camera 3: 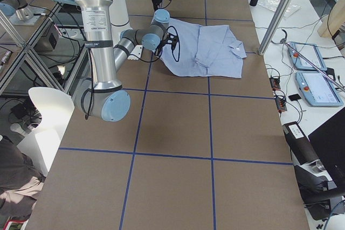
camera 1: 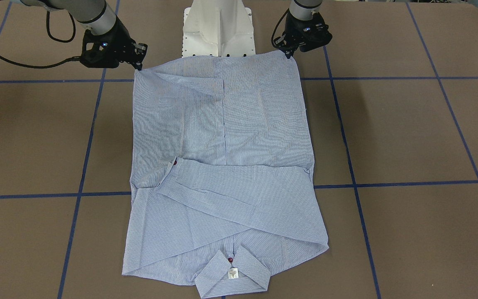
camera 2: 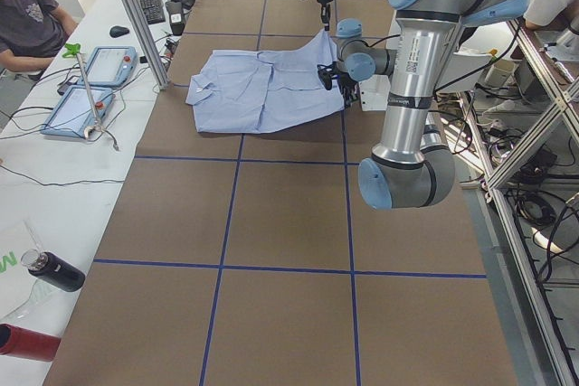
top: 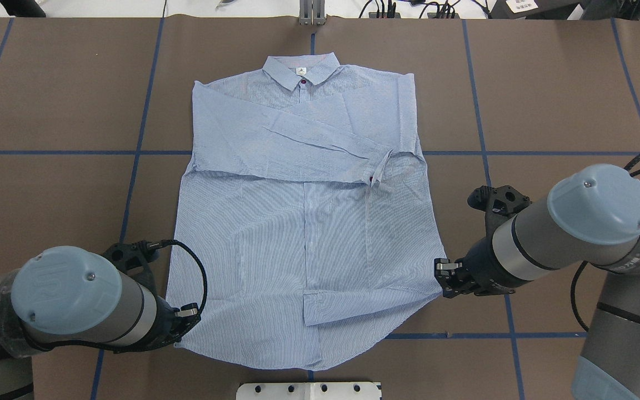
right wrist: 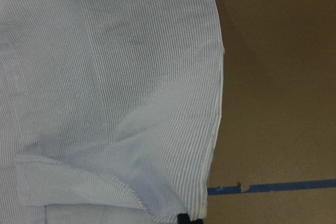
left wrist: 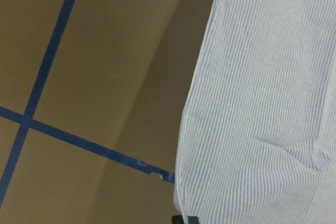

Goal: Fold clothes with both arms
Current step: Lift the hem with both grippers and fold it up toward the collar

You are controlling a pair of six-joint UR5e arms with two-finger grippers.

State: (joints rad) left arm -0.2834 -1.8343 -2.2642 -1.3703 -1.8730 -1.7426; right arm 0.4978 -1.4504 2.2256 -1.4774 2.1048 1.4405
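The light blue striped shirt (camera 1: 222, 166) (top: 303, 222) lies flat on the brown table, collar (camera 1: 232, 276) away from the robot, with both sleeves folded across the chest. My left gripper (camera 1: 291, 55) (top: 185, 325) is shut on the hem corner on its side. My right gripper (camera 1: 139, 67) (top: 443, 284) is shut on the opposite hem corner. Both corners are lifted well off the table. The wrist views show only the striped hem (left wrist: 262, 103) (right wrist: 105, 77), with a shadow on the table beside it.
The white pedestal base (camera 1: 218, 29) (top: 309, 389) stands just behind the hem. Blue tape lines (top: 131, 155) grid the table. A person (camera 2: 27, 15) sits by tablets (camera 2: 90, 88) on the side bench, where bottles (camera 2: 54, 273) also lie.
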